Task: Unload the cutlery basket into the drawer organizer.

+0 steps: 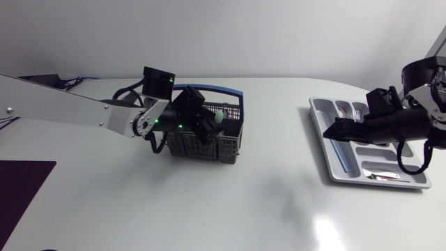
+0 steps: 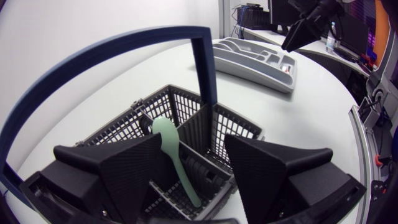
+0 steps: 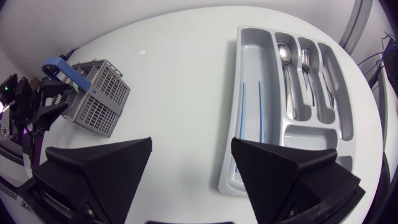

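My left jaws gape empty over the cutlery basket's (image 2: 124, 121) green spoon (image 2: 166, 134) — right jaws likewise, above the drawer organizer (image 3: 267, 56).

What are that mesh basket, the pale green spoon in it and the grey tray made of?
The basket looks like dark grey moulded plastic, with matte grid walls; its blue handle likewise. The green spoon is probably plastic or silicone: dull, even colour with no glint. The tray seems to be grey plastic, smooth with a soft sheen and rounded moulded compartments.
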Controlling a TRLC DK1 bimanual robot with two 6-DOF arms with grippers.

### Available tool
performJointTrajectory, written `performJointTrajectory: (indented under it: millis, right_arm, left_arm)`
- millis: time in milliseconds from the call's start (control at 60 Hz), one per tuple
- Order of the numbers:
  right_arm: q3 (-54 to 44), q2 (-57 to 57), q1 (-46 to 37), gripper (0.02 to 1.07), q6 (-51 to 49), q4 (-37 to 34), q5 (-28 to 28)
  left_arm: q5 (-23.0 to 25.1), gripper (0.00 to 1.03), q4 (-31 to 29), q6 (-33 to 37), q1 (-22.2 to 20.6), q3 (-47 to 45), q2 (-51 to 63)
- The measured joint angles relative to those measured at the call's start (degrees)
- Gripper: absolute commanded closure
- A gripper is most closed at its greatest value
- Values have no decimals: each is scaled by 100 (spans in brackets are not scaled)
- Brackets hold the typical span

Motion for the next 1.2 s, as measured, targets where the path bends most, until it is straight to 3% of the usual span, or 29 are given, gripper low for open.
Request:
performJointTrajectory:
  millis: [217,317,500,617,717,1200]
  right_arm:
    - [-63,68,33,15,0,136,0]
    - [-105,96,33,15,0,151,0]
    - [-107,96,37,15,0,155,0]
    - [-107,96,37,15,0,175,0]
    - [-136,96,37,15,-2,258,0]
    - [-315,96,96,15,0,326,4]
  left_arm:
    - [-321,33,306,-142,-101,155,297]
    - [-339,39,343,-144,-109,260,433]
    - [-339,60,376,-251,-109,365,538]
    - [-313,79,378,-254,-109,367,542]
    - [-232,85,385,-254,-96,367,542]
    - [282,90,372,-275,-20,297,501]
